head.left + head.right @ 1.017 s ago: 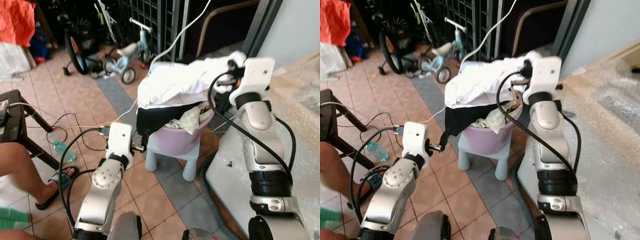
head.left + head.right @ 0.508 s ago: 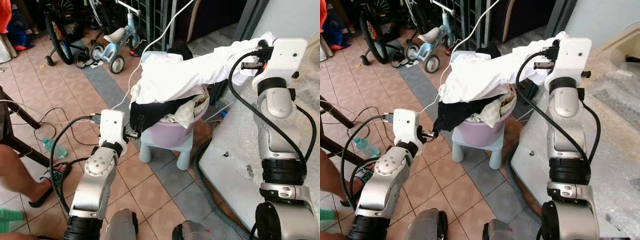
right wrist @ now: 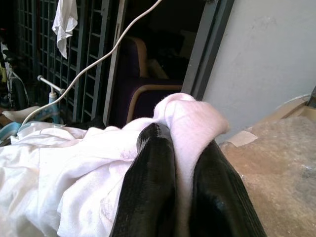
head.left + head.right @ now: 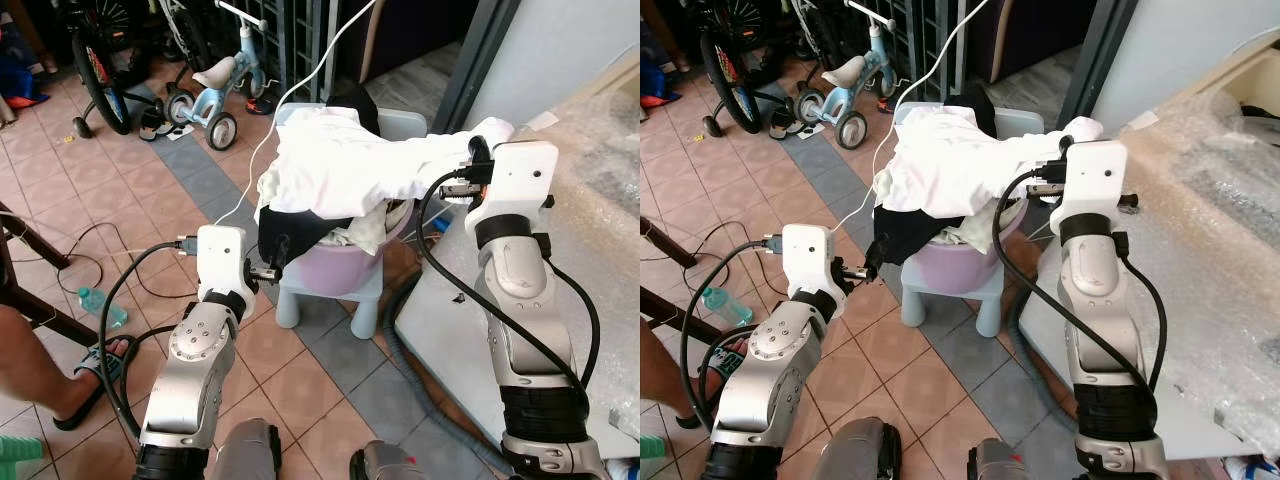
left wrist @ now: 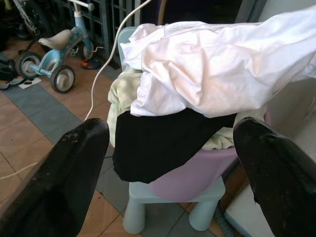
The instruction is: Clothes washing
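A purple basin (image 4: 335, 272) heaped with clothes stands on a pale blue stool (image 4: 325, 300). A white garment (image 4: 340, 170) lies on top of the heap. One end is stretched out to the right into my right gripper (image 4: 477, 166), which is shut on it. In the right wrist view its fingertips (image 3: 155, 138) pinch a fold of the white cloth (image 3: 74, 177). Under it a black garment (image 4: 292, 225) hangs over the basin's left rim. My left gripper (image 4: 279, 256) is open just left of that black cloth (image 5: 163, 143), with its fingers wide apart and nothing between them.
A blue tricycle (image 4: 215, 85) and a bicycle (image 4: 95, 70) stand behind on the tiled floor. A white cable (image 4: 300, 90) hangs to the left of the heap. A person's leg (image 4: 35, 355), a sandal (image 4: 95, 365), a bottle (image 4: 100, 305) and floor cables (image 4: 110, 240) are at the left. A bubble-wrapped surface (image 4: 600, 210) is at the right.
The camera has shifted. My right gripper, still shut on the white garment, has moved across at about the same height. The left gripper stays by the black cloth.
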### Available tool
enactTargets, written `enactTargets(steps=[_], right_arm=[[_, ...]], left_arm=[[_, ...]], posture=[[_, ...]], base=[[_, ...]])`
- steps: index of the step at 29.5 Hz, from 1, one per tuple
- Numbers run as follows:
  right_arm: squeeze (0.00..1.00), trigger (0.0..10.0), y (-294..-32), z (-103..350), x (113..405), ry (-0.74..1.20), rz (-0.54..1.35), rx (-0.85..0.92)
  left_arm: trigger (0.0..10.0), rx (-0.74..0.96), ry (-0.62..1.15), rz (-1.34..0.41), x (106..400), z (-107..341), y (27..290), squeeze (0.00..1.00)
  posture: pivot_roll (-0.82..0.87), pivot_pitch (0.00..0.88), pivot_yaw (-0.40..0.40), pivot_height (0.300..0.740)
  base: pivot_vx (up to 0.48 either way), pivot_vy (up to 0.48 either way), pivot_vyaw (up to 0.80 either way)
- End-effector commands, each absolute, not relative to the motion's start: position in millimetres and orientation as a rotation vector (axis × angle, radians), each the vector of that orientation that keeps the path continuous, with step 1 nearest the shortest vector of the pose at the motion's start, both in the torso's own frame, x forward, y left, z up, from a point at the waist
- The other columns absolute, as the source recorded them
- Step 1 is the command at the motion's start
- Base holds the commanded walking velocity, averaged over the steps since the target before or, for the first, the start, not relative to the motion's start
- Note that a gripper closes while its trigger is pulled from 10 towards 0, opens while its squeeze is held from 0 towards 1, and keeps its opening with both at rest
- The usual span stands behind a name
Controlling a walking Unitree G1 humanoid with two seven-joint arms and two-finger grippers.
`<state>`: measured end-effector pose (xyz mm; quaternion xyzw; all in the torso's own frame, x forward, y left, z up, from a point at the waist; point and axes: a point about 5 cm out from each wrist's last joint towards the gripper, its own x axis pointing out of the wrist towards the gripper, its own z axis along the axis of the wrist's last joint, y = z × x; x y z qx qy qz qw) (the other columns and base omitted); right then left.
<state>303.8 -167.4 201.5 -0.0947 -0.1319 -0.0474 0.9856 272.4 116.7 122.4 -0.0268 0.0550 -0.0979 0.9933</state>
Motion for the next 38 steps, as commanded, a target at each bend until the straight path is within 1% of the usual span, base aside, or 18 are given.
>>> enactTargets(steps=[1,3,13,19,20,22,27,35,38], right_arm=[[0.0,10.0,-167,209,301,-0.291,-0.092,-0.188],[0.0,10.0,-168,210,302,-0.292,-0.097,-0.188],[0.0,10.0,-169,215,302,-0.3,-0.107,-0.193],[0.0,10.0,-163,216,306,-0.307,-0.094,-0.181],[0.0,10.0,-160,219,307,-0.319,-0.094,-0.178],[0.0,10.0,-160,221,307,-0.324,-0.094,-0.178],[0.0,10.0,-167,223,311,-0.32,-0.111,-0.179],[0.0,10.0,-172,229,315,-0.339,-0.122,-0.204],[0.0,10.0,-172,228,315,-0.338,-0.117,-0.205]], left_arm=[[10.0,-0.048,0.108,-0.194,274,124,119,0.0],[10.0,-0.046,0.108,-0.196,275,124,119,0.0],[10.0,-0.049,0.113,-0.195,272,123,118,0.0],[10.0,-0.051,0.1,-0.198,273,126,119,0.0],[10.0,-0.055,0.097,-0.2,273,127,121,0.0],[10.0,-0.055,0.09,-0.205,273,129,121,0.0],[10.0,-0.09,0.087,-0.19,274,128,120,0.0],[10.0,-0.096,0.082,-0.196,274,128,117,0.0],[10.0,-0.101,0.083,-0.191,274,128,118,0.0]], posture=[[0.0,0.147,-0.005,0.728],[0.0,0.145,-0.004,0.728],[0.0,0.133,-0.015,0.728],[0.02,0.136,-0.002,0.728],[0.03,0.15,0.012,0.728],[0.04,0.152,0.009,0.728],[0.03,0.144,-0.006,0.728],[0.02,0.144,-0.011,0.728],[0.02,0.141,-0.017,0.728]], base=[[0.0,0.371,-0.8],[0.0,0.349,-0.8],[0.0,0.0,-0.8],[0.0,0.0,-0.8],[0.0,0.0,-0.77],[0.0,0.0,-0.77],[0.0,0.0,-0.78],[0.0,0.0,-0.8],[0.24,0.0,-0.52]])
